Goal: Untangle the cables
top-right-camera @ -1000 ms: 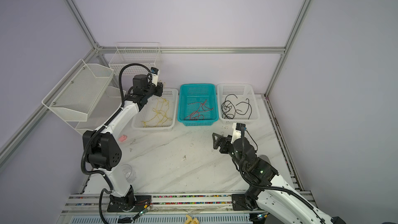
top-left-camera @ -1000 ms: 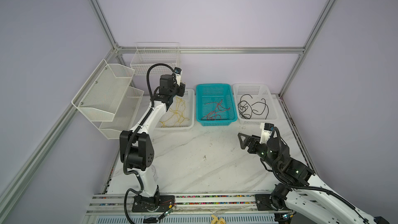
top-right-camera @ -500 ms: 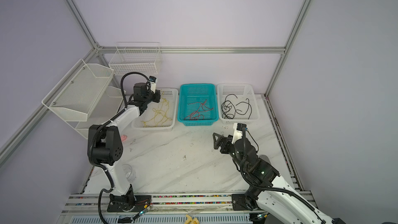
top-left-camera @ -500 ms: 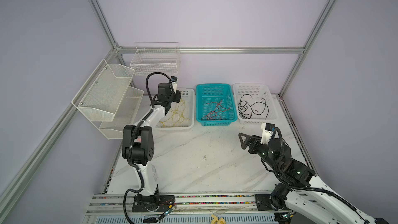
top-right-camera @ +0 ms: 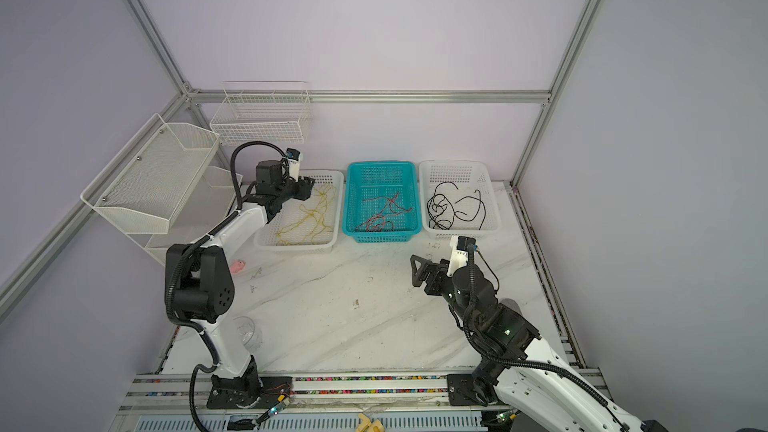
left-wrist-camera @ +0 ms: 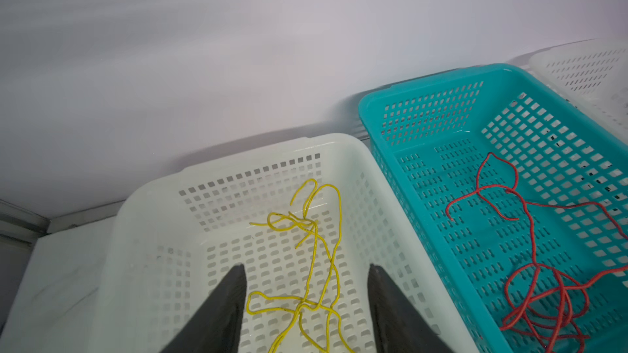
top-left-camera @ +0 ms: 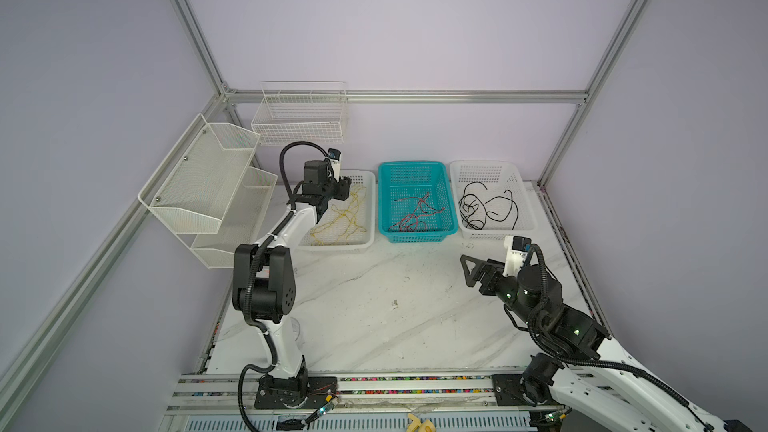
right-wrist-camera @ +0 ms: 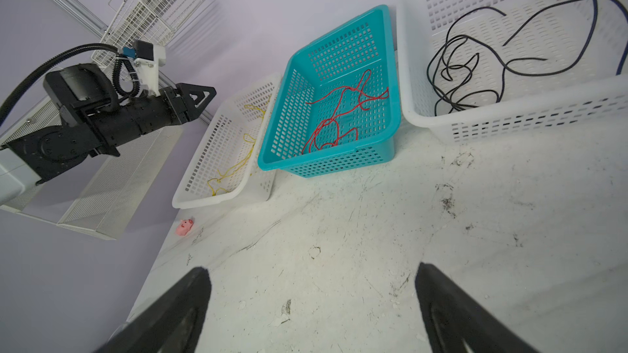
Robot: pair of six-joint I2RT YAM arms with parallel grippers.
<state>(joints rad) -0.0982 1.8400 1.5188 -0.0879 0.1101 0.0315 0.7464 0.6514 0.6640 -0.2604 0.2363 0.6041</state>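
**Item: cables, three lots, sorted by colour.**

- Yellow cables (top-left-camera: 345, 218): a loose tangle on the floor of the left basket (top-left-camera: 336, 243), centre-left in a top view. There is a knot near the far wall and another near the front.
- Red cables (top-left-camera: 415, 214): in the teal basket (top-left-camera: 415, 236), mid-frame, looped thickest toward the front.
- Black cables (top-left-camera: 486, 205): in the right basket (top-left-camera: 498, 234), coiled on its left half.

**Left claw** (left-wrist-camera: 306, 266): released and holding nothing, jaws apart. It hangs over the back left of the left basket. In the left wrist view the yellow strands lie on the floor below and ahead, at lower centre of the frame, and show through the gap between the jaws.

**Right claw** (right-wrist-camera: 311, 268): released and empty, jaws wide. It sits high over the bare counter (top-left-camera: 374, 305), lower right in a top view, well apart from every basket.

**Relation to note:** the yellow tangle's long axis runs front to back along its basket, roughly in line with the left claw's reach. The left arm is by far the nearer. A downward, slightly forward move would likely bring the jaws astride the near knot. The black cables are the right arm's closest lot.
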